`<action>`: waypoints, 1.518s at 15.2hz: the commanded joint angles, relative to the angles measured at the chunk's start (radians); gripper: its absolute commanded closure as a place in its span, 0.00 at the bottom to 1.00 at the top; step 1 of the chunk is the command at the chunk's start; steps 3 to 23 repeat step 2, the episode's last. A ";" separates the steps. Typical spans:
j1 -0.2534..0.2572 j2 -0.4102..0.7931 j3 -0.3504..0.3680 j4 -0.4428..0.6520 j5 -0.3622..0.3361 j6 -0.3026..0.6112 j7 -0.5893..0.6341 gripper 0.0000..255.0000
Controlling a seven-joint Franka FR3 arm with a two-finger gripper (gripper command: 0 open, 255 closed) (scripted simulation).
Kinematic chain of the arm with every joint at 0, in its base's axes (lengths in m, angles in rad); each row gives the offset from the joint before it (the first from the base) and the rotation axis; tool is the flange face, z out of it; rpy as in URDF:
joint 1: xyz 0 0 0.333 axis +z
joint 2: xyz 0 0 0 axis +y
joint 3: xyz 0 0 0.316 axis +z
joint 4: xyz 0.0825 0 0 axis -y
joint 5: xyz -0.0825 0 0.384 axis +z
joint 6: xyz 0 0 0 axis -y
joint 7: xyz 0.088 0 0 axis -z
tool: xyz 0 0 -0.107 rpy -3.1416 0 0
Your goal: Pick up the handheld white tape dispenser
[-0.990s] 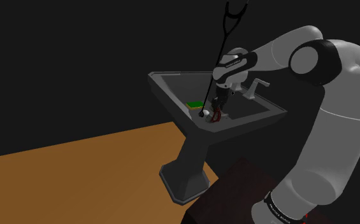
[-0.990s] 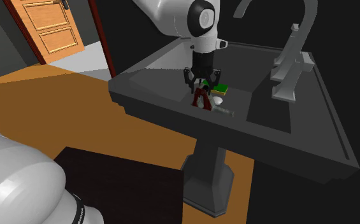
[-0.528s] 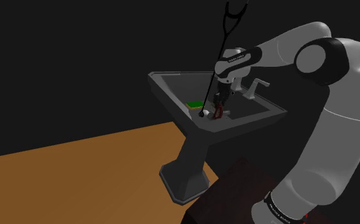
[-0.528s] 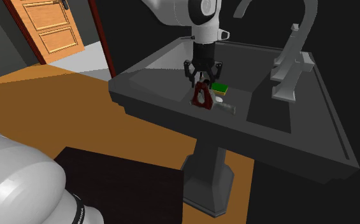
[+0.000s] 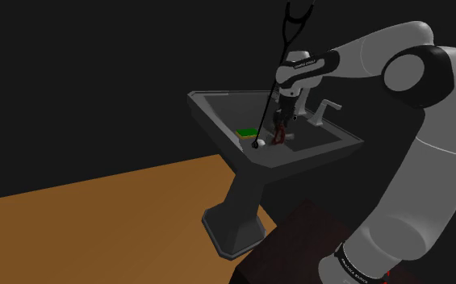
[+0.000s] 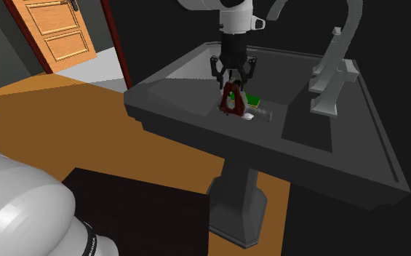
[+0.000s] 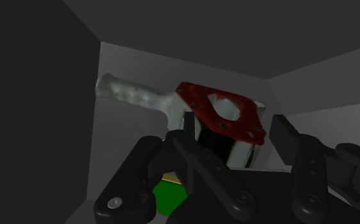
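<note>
One tape dispenser (image 7: 197, 105), higher than before — in the one pincer (image 6: 232, 80)

You see the tape dispenser (image 6: 231, 102) as a dark red plate with a cut-out hole, fixed over a white body, with a pale, rough handle (image 7: 134, 94) jutting off to one side. It hangs upright, clasped between the fingers of the gripper (image 6: 231, 80), over the basin of the dark grey sink (image 6: 169, 109). You cannot tell whether it touches the basin.

The tape dispenser (image 7: 194, 105) has a rough white handle; the grey sink (image 6: 196, 134) is matt, the door (image 6: 58, 33) wooden.
</note>
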 commanded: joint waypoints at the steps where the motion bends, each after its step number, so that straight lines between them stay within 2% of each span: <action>1: 0.001 -0.004 0.000 0.014 -0.001 -0.017 0.002 1.00; 23: 0.001 -0.004 0.000 0.014 -0.001 -0.017 0.002 1.00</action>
